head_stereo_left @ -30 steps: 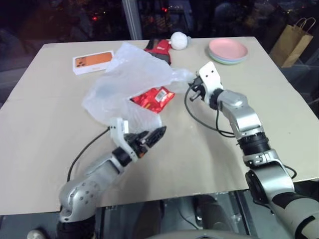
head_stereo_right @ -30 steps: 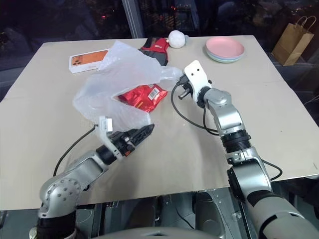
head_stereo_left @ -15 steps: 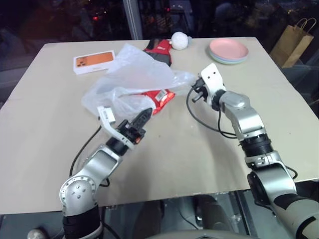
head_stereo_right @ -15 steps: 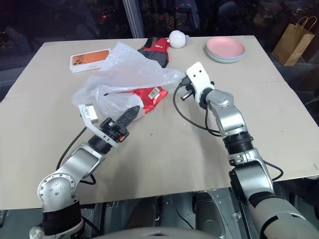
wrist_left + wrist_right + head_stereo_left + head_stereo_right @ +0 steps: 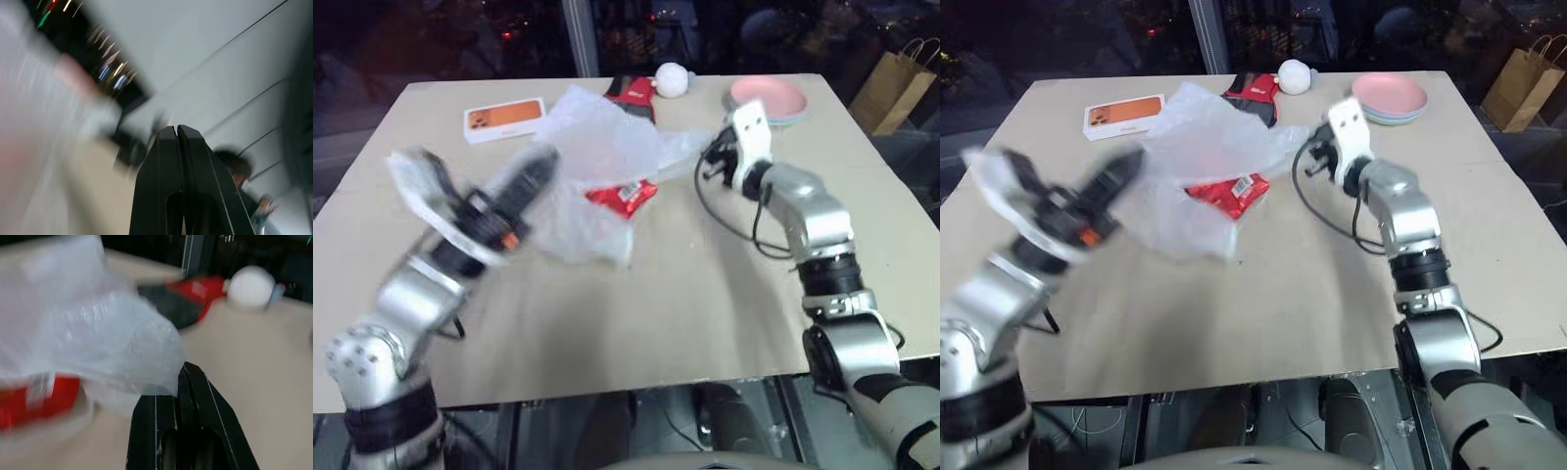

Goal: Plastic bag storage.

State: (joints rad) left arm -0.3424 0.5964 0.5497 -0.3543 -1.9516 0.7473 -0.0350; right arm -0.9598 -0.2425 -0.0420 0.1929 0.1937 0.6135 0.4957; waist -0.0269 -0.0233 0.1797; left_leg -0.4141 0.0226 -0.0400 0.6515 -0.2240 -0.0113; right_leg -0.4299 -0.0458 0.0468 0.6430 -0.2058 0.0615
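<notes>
The plastic bag (image 5: 1205,162) is thin, crinkled, translucent film. The red packet (image 5: 1227,193) is glossy foil. The surface (image 5: 1263,294) looks matt, smooth beige board.

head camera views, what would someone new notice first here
The plastic bag stretched above the table's middle, a corner pinched in the right gripper, jaws shut. The left gripper, jaws shut, is raised at the bag's near-left edge. A red snack packet lies half under the bag.

Translucent white crinkled plastic bag (image 5: 597,166) spread lifted above the table, draping the red packet
</notes>
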